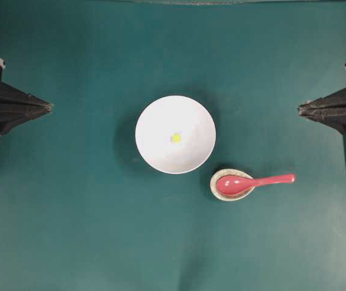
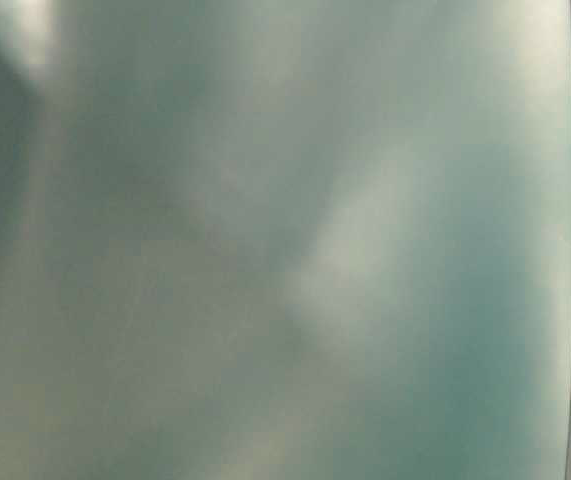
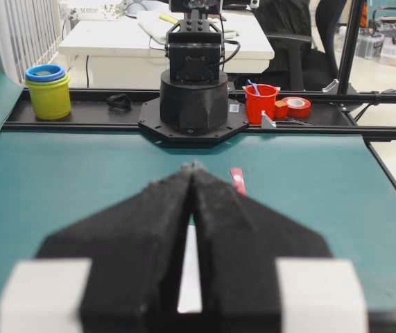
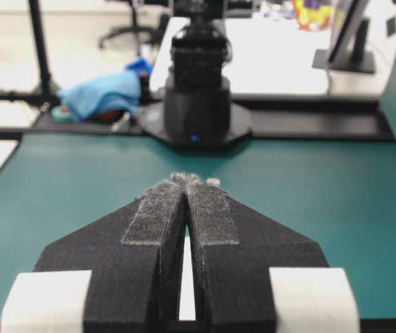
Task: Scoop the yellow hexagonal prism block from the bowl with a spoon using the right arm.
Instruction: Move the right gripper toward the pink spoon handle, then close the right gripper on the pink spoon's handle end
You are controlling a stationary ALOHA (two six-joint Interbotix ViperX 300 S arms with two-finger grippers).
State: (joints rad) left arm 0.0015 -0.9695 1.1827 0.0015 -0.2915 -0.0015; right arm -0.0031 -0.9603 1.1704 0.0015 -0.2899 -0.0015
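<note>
Left claw (image 1: 49, 107) sits at the left edge of the overhead frame, its pointed tips pressed together with nothing between them, aimed toward the middle of the green tabletop (image 1: 69, 230). Right of it, near the centre, stands the white bowl (image 1: 154, 118), and the tiny yellow hexagonal prism block (image 1: 176, 137) lies on the bowl's floor, about at its middle. Just lower right of the bowl is a small speckled dish (image 1: 220, 193), close to the bowl's rim. The pink-red spoon (image 1: 254, 181) rests with its oval scoop in that dish. Its long axis runs nearly level across the frame, tilted slightly upward toward the right, and its handle sticks out past the dish with its end pointing at the right side. At the right edge, the right claw (image 1: 299, 109) mirrors the left one: tips shut, holding nothing, well apart from the spoon.

Only the overhead view shows the block, the dish and the whole layout. The left wrist view looks along its own closed fingers (image 3: 149, 229) toward the opposite arm's base; a sliver of white shows through the slit between them and a bit of pink-red just beyond the tips. The right wrist view shows its closed fingers (image 4: 152, 229) with fuzzy pads. The table-level view is a blurred green wash with a white arc at its right edge.
</note>
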